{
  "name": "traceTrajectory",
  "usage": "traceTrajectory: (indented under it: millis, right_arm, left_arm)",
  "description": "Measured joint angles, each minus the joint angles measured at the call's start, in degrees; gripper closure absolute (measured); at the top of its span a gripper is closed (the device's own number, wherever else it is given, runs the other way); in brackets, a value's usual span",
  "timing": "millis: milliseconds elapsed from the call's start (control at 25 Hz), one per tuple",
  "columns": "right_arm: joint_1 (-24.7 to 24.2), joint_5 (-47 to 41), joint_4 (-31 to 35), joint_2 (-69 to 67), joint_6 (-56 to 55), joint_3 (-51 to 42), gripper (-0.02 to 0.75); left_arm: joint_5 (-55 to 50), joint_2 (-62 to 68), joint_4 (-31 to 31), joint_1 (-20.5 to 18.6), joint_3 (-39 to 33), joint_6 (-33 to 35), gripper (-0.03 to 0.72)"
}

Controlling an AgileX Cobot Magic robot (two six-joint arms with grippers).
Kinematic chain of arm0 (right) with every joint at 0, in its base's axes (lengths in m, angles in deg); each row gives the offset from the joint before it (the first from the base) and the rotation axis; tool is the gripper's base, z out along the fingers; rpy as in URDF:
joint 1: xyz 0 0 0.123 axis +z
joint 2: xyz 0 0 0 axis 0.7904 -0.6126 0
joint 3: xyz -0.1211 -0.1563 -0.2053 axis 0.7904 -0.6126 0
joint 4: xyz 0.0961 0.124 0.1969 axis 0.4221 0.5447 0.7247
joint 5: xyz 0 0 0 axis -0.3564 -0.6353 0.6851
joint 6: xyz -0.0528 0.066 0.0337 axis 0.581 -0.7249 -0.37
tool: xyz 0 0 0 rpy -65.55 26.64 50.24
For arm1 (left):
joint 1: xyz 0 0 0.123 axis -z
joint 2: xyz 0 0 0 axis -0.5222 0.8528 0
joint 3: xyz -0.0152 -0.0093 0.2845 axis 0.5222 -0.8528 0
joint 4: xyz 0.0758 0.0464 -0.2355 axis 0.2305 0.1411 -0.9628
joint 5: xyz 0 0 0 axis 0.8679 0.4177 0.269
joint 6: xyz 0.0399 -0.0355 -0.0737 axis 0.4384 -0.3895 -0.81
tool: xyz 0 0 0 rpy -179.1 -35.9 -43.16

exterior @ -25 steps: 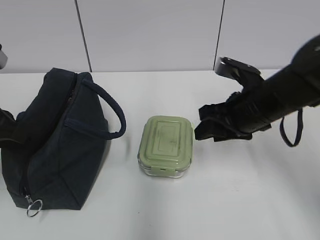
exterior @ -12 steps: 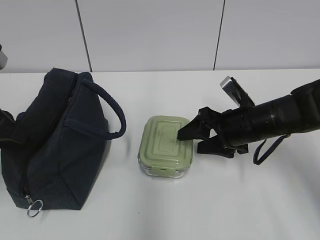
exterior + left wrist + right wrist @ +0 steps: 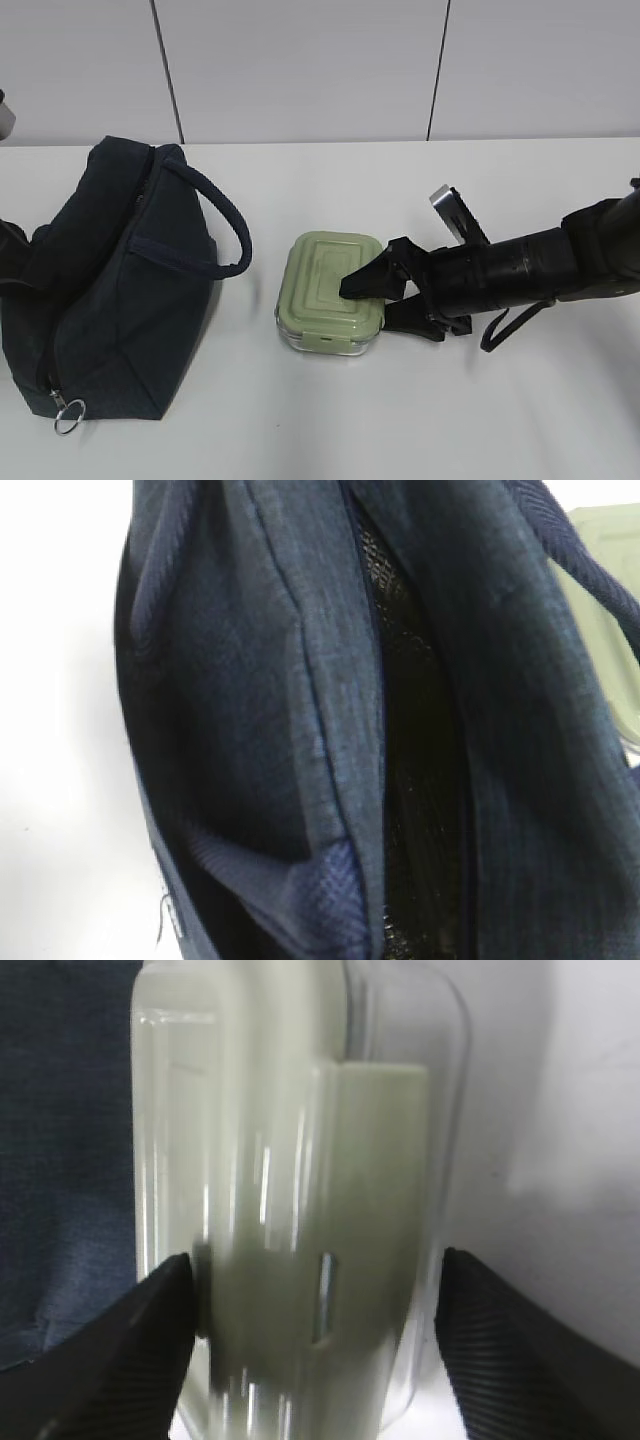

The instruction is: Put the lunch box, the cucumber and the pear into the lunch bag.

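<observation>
Lunch box point(image 3: 290, 1210) between spread end effector point(image 3: 310, 1345) fingers point(image 3: 130, 1350) — contact seemingly unclear

No legible text, label, brand mark, number or sign appears in any view. The large dark navy fabric lunch bag point(image 3: 105, 285) carries no readable tag or print on its outer panels, nor on the inner mesh seen by the left wrist camera. The pale sage-green snap-on lid of the small clear rectangular lunch box point(image 3: 325, 285) shows only moulded relief lines, not characters. The white tabletop point(image 3: 300, 420) and the pale grey panelled wall point(image 3: 300, 70) behind it are unmarked.
</observation>
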Motion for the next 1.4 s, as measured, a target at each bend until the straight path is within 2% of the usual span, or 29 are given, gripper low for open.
traceTrajectory:
  millis: [80,160,280,520,720,960,1120,1240,1400]
  right_arm:
    - [0.00,-0.98,0.47,-0.36,0.54,0.00,0.227]
    - [-0.13,-1.78,0.86,-0.39,0.67,0.10,0.346]
    - [-0.13,-2.25,0.86,-0.39,0.67,0.19,0.403]
    - [-0.52,-1.47,-0.41,1.02,0.77,0.19,0.407]
    - [-1.82,2.78,-3.98,9.33,1.31,-0.17,0.409]
    - [-1.43,4.01,-14.35,20.46,-1.17,4.77,0.409]
    - [2.85,3.46,-18.46,22.64,-5.56,12.83,0.409]
    - [9.87,4.31,-21.54,22.10,-8.37,19.46,0.409]
    - [18.85,8.67,-22.23,18.57,-9.93,27.35,0.409]
  left_arm:
    - [0.00,0.00,0.12,0.00,0.00,0.00,0.704]
    - [0.00,0.00,0.17,0.00,0.00,0.00,0.704]
    - [0.00,0.00,0.30,0.00,0.00,0.00,0.704]
    - [-0.02,0.00,0.37,0.00,0.00,0.00,0.704]
    - [-0.07,0.00,0.38,0.00,0.00,0.00,0.704]
    - [-0.07,0.00,0.44,0.00,0.00,0.00,0.704]
    - [-0.14,0.00,0.50,0.00,0.00,0.00,0.704]
    - [-0.18,0.00,0.45,0.00,0.00,0.00,0.704]
    - [-0.24,0.00,0.45,0.00,0.00,0.00,0.704]
